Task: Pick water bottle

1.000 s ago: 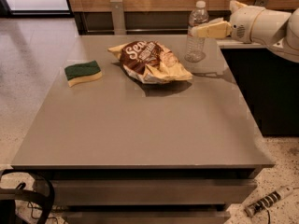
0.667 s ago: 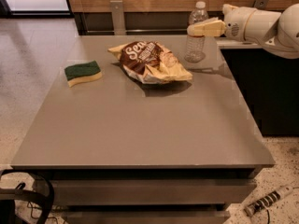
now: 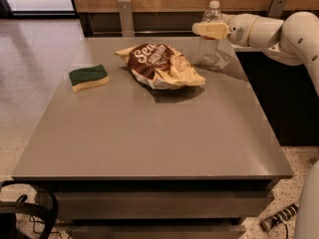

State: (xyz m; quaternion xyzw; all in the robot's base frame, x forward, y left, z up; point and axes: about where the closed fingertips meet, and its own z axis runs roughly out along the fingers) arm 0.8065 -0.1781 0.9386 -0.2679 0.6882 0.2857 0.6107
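Observation:
The water bottle (image 3: 207,51) is a small clear plastic bottle with a white cap. It stands upright near the far right edge of the grey table (image 3: 149,133), just right of the chip bag. My gripper (image 3: 201,29) reaches in from the right at the height of the bottle's upper body. Its cream-coloured tip crosses in front of the bottle below the cap and hides the label area. The bottle's base rests on the table.
A brown and cream chip bag (image 3: 159,66) lies to the left of the bottle. A green and yellow sponge (image 3: 88,77) lies at the far left. A wooden wall with metal posts runs behind the table. A dark cabinet stands to the right.
My gripper has moved left, from beside the bottle to across its upper body. The bottle, bag and sponge have not moved.

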